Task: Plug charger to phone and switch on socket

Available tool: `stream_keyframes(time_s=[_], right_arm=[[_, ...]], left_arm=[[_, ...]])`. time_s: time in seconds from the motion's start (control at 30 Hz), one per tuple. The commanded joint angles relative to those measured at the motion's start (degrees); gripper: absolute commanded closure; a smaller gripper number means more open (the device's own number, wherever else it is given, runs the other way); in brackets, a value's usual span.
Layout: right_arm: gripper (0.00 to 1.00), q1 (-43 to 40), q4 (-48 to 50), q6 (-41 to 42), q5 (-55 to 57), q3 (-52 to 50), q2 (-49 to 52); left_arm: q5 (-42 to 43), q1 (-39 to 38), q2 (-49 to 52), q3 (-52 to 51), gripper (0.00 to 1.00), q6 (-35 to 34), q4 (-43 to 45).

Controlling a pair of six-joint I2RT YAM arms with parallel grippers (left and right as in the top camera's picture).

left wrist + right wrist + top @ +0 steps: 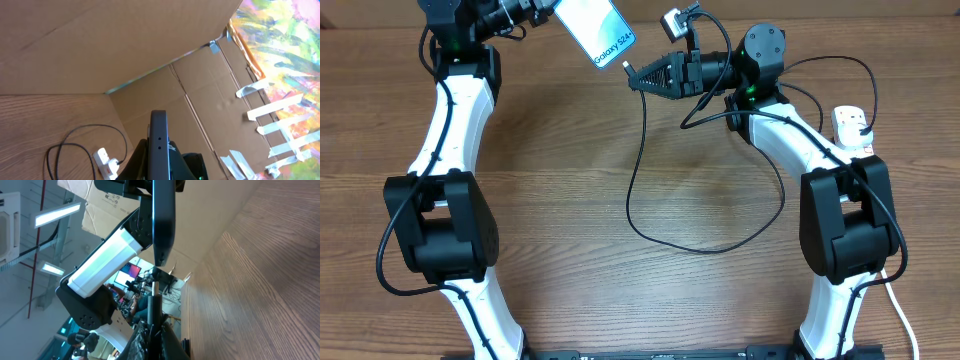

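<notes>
The phone (592, 28), its light blue screen lit, is held above the table's back edge by my left gripper (548, 12), which is shut on it. The left wrist view shows the phone (159, 132) edge-on between the fingers. My right gripper (638, 78) is shut on the charger's connector tip (155, 287), which points at the phone's lower end (163, 255), a small gap away. The charger cable (700, 245) loops over the table. The white socket (853, 128) lies at the far right with a plug in it.
A cardboard wall (125, 45) stands behind the table. The socket's thick white cord (900, 315) runs down the right edge. Both arm bases (440, 225) stand at the front edge of the wooden table (570, 200).
</notes>
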Motion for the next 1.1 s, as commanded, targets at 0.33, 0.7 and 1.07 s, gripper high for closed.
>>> stream_keyframes(time_s=[0.33,0.7,1.07], right_arm=[[0.96,0.0,0.4,-0.2,0.4,-0.1,0.0],[0.96,-0.1,0.7,-0.2,1.7,-0.1,0.0],[0.96,-0.4,2.1,-0.1,1.9,-0.1,0.0]], left_arm=[[1.0,-1.5,-0.8,0.7,0.96,0.8,0.6],[1.2,-1.5,-0.8,0.7,0.96,0.8,0.6],[1.6,-1.5,-0.8,0.7,0.96,0.7,0.6]])
